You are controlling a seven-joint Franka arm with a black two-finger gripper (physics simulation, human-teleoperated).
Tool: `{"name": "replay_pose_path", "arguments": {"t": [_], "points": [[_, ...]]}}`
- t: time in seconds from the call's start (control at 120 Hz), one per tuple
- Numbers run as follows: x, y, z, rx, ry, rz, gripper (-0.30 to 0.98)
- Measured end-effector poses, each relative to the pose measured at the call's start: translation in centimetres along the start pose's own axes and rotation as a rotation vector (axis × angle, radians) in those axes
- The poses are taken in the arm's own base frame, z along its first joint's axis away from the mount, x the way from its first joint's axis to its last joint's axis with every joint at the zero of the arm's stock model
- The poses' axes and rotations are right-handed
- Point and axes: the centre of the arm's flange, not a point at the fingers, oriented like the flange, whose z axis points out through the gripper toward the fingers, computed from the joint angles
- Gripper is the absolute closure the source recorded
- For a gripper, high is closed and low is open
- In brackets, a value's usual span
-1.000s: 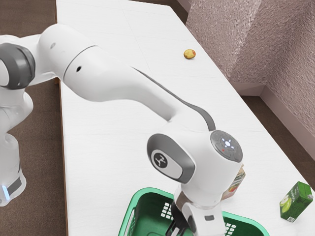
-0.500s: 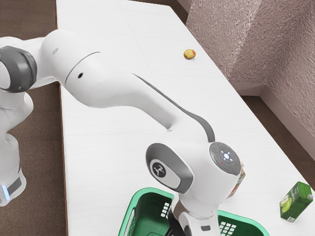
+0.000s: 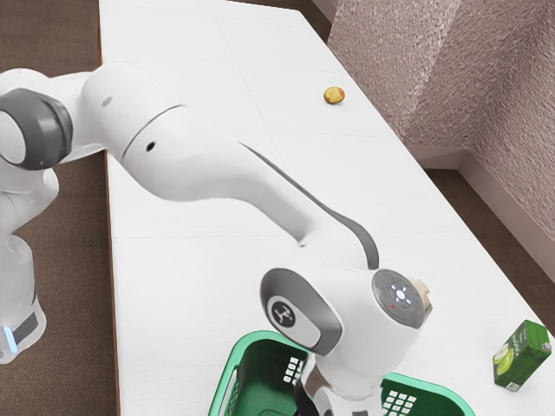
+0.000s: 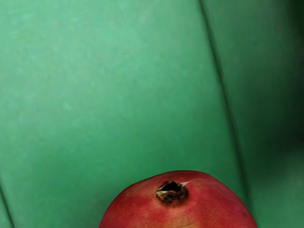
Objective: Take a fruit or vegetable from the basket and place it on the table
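My gripper (image 3: 303, 400) reaches down into the green basket (image 3: 227, 381) at the exterior view's lower edge, its lower part cut off by the frame. In the wrist view a red pomegranate (image 4: 180, 209) with a brown crown lies just under my hand, against the green basket floor (image 4: 118, 95). Whether the gripper touches the fruit is hidden.
A green juice carton (image 3: 521, 355) stands on the white table (image 3: 191, 295) at the exterior view's right. Another carton (image 3: 423, 295) is mostly hidden behind the hand. A small yellow-red fruit (image 3: 334, 95) lies near the table's far edge.
My arm and hand have moved down, bringing the gripper deeper into the basket. The basket, the green carton and the yellow-red fruit have stayed in place.
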Motion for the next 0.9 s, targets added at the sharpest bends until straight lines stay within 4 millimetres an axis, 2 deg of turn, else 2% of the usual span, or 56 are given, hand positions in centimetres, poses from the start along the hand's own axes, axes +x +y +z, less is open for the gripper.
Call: {"name": "replay_pose_path", "arguments": {"t": [0.208,0.408,0.642,0.775,0.9], "points": [[0.3,-0.6,0.8,-0.004,-0.012,-0.01,0.02],[0.4,-1.4,1.1,-0.006,-0.017,-0.023,0.24],[0.5,-1.4,1.4,-0.005,-0.017,-0.025,0.38],[0.2,-1.3,-0.1,0.0,0.008,-0.025,0.39],[-1.3,-1.3,-4.7,0.014,0.077,-0.027,0.39]]}}
